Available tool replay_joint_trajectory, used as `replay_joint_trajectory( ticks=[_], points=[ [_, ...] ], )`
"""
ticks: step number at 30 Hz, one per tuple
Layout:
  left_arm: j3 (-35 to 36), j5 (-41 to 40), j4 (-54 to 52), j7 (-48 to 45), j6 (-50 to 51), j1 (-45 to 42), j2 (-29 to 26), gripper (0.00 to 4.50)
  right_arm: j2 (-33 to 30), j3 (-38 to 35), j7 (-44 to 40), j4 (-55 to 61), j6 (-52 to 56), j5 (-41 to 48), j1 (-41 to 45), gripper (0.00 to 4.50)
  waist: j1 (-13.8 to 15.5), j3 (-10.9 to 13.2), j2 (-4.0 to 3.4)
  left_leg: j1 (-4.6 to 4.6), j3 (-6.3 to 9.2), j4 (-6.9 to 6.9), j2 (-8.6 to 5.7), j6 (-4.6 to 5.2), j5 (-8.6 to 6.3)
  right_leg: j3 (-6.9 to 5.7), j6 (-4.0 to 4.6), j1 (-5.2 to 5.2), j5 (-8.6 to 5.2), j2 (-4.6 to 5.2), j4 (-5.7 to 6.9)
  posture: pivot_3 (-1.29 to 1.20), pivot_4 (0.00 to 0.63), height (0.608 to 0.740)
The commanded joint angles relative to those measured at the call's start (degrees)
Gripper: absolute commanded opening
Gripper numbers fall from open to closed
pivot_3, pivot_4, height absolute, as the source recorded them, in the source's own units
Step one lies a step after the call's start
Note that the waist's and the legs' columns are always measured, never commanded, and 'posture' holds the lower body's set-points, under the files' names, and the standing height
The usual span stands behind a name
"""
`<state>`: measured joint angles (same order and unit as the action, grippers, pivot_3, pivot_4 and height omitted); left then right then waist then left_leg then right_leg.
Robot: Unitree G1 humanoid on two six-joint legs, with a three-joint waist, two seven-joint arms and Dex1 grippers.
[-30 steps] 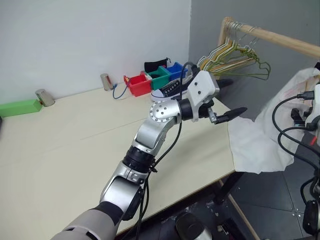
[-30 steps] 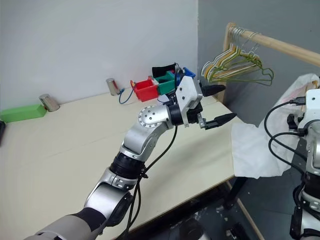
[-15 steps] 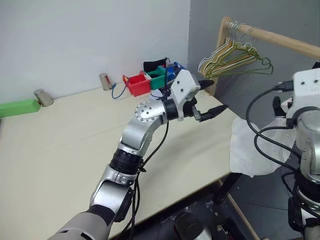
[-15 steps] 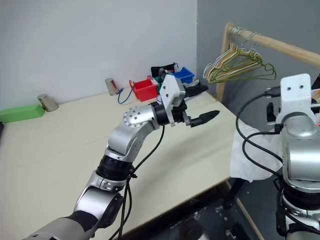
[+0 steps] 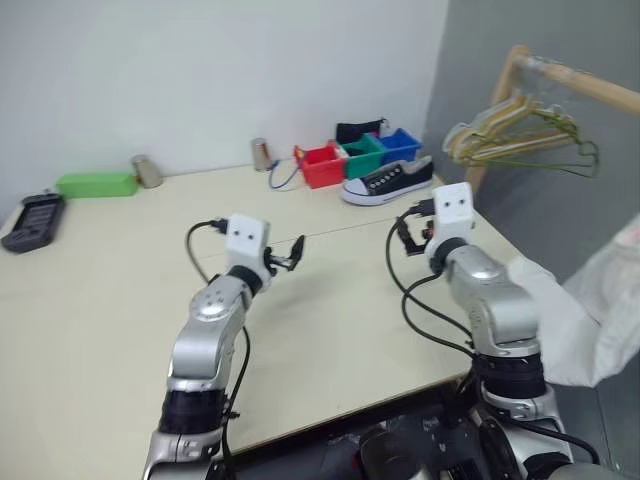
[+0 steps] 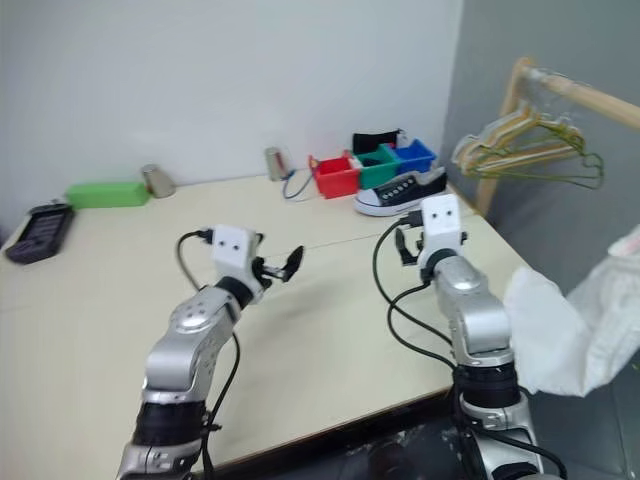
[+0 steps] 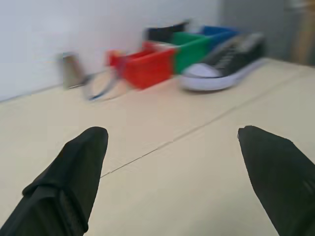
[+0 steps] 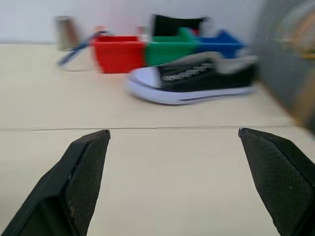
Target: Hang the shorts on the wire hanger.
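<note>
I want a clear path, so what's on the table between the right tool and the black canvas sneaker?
Nothing: in the right wrist view, bare beige tabletop stretches from the right tool to the black canvas sneaker.

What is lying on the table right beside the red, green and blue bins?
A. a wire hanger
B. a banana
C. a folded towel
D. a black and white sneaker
D: a black sneaker with a white sole and toe lies on the table in front of the coloured bins.
</note>
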<state>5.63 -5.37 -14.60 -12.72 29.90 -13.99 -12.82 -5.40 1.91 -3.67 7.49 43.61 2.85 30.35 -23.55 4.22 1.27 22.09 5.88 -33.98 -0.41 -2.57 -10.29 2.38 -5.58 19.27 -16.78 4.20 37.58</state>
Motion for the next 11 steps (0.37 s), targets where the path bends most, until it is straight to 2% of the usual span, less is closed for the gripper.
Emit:
replay_joint_trajectory(
  ticks=[1, 7, 10, 11],
  points=[
    [2.2, 0.4, -5.8, 4.1, 1.4, 4.1, 1.4, 4.50, 2.5, 2.0, 0.4, -8.2, -9.0, -1.2, 0.2, 4.43, 3.3, 0.0, -0.01, 0.01, 0.04, 0.00, -0.02, 0.00, 0.00, 0.00, 0.02, 0.02, 0.00, 0.00, 0.00, -0.12, 0.018, 0.740],
    [4.3, -0.4, -5.0, 8.7, 0.8, 6.5, 4.8, 4.50, 4.4, 2.6, 0.0, -17.7, -15.7, -1.8, 0.6, 4.43, 12.7, 0.1, -0.07, 0.12, 0.16, -0.02, -0.10, -0.04, 0.00, -0.01, 0.36, 0.35, 0.05, -0.09, -0.02, -0.06, 0.033, 0.740],
    [4.7, -0.1, -3.8, 9.1, 0.3, 7.2, 4.8, 4.50, 4.9, 2.2, 0.4, -19.9, -16.9, -1.9, 1.0, 4.43, 15.7, 0.1, -0.13, 0.14, 0.18, -0.02, -0.09, -0.04, 0.01, -0.01, 0.51, 0.39, 0.04, -0.14, -0.01, -0.04, 0.036, 0.740],
    [4.9, -0.6, -3.4, 9.1, 0.3, 7.4, 5.1, 4.50, 4.8, 2.1, 0.4, -20.4, -17.2, -1.9, 1.1, 4.43, 15.7, 0.1, -0.13, 0.13, 0.17, -0.02, -0.08, -0.05, 0.01, -0.01, 0.56, 0.40, 0.02, -0.16, 0.00, -0.04, 0.040, 0.740]
  ],
)
